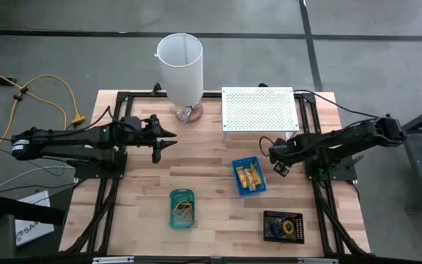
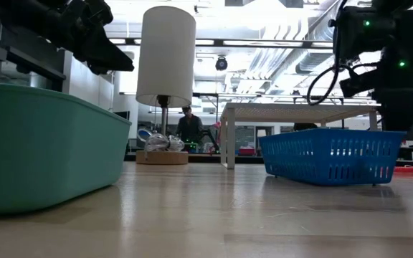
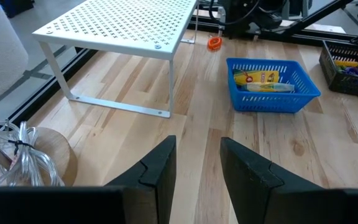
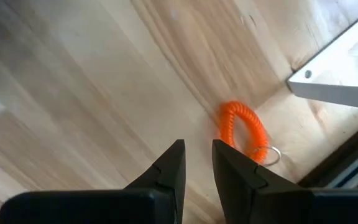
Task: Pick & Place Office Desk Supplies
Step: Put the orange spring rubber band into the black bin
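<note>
An orange coiled loop with a small metal ring (image 4: 244,132) is shown lying loose on the bare desk (image 1: 211,183), just beside the foot of the white perforated shelf (image 1: 259,110); in the left wrist view the same loop (image 3: 214,42) is seen beyond the shelf's far corner. It is judged to be the item now in hand, not yet gripped. The right claw (image 4: 197,163) is held directly above it with its fingers narrowly parted and nothing between them; in the high view that claw (image 1: 278,167) stands at about 3 o'clock from the desk's middle, between the shelf and the blue tray (image 1: 248,177). Much of the sorting appears done: yellow oblong packets (image 3: 257,78) lie in the blue tray, rubber-band loops (image 1: 183,211) lie in the green tray (image 1: 182,196) at 6 o'clock, and coiled loops (image 1: 284,226) lie in the black tray (image 1: 283,215) at 5 o'clock. No other loose item can be made out on the desk, so the orange loop seems to be what is left. The left claw (image 1: 165,138) waits at 10 o'clock near the tall white cylinder (image 1: 181,67), its fingers (image 3: 160,171) parted partway and holding nothing.
</note>
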You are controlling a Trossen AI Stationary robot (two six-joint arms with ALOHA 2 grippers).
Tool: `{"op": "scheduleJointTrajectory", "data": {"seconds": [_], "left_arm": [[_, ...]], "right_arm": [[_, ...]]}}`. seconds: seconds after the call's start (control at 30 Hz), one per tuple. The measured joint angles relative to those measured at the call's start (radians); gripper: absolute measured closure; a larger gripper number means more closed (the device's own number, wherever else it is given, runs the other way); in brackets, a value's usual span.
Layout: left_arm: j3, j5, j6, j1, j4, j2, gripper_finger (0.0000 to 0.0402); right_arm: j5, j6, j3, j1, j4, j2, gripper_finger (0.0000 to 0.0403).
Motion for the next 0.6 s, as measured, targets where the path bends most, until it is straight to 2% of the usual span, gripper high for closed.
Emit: {"op": "scheduleJointTrajectory", "data": {"seconds": [0.17, 0.6], "left_arm": [[0.0, 0.0, 0.0, 0.0, 0.0, 0.0, 0.0282], [0.0, 0.0, 0.0, 0.0, 0.0, 0.0, 0.0282]], "right_arm": [[0.002, -0.05, 0.0, 0.0, -0.04, 0.004, 0.0334], [0.002, -0.1, 0.0, -0.001, -0.021, 0.156, 0.0334]]}}
